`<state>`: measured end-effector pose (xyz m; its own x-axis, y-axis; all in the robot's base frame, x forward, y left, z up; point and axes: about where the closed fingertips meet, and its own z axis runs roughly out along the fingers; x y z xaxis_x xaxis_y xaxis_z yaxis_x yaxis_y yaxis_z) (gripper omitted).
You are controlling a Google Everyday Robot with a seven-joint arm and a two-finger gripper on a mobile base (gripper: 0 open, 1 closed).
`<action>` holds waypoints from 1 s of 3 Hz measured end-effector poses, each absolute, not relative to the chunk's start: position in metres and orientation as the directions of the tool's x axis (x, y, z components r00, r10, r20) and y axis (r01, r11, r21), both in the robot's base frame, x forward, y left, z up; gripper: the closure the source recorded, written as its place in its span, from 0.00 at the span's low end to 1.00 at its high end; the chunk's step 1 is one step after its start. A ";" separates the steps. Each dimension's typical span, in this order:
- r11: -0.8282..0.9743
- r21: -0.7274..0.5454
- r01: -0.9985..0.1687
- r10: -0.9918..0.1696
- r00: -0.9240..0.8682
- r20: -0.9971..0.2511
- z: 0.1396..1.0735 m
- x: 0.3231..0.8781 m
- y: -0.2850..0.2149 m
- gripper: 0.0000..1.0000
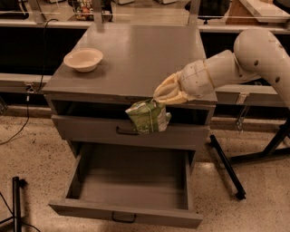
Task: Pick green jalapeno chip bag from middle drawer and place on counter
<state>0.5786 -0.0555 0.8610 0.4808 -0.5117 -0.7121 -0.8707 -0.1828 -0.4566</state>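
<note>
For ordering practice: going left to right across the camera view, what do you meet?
Bowl → green jalapeno chip bag, hanging from the gripper at the counter's front edge → robot arm.

Cream gripper point(159, 95) atop green-white bag point(148, 117)

The gripper point(159, 96) sits at the counter's point(140, 54) front edge, right of centre, pinching the bag point(147, 118), which hangs in front of the closed upper drawer point(86, 128). Most of the counter lies bare. Only the bowl point(83, 59) occupies its left side, well apart from the gripper. Posts point(97, 13) stand along the back. The arm point(240, 61) crosses the right edge. Below, the pulled-out drawer point(136, 179) juts forward, open from above.
</note>
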 end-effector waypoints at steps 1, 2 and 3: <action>-0.159 -0.467 -0.870 -0.543 0.472 -0.695 0.878 0.607 -0.059 1.00; -0.111 -0.474 -0.873 -0.566 0.448 -0.692 0.889 0.636 -0.063 1.00; -0.037 -0.471 -0.881 -0.590 0.399 -0.702 0.895 0.656 -0.078 1.00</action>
<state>0.6558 -0.0778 0.8951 0.3995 -0.5896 -0.7020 -0.8814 -0.0366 -0.4709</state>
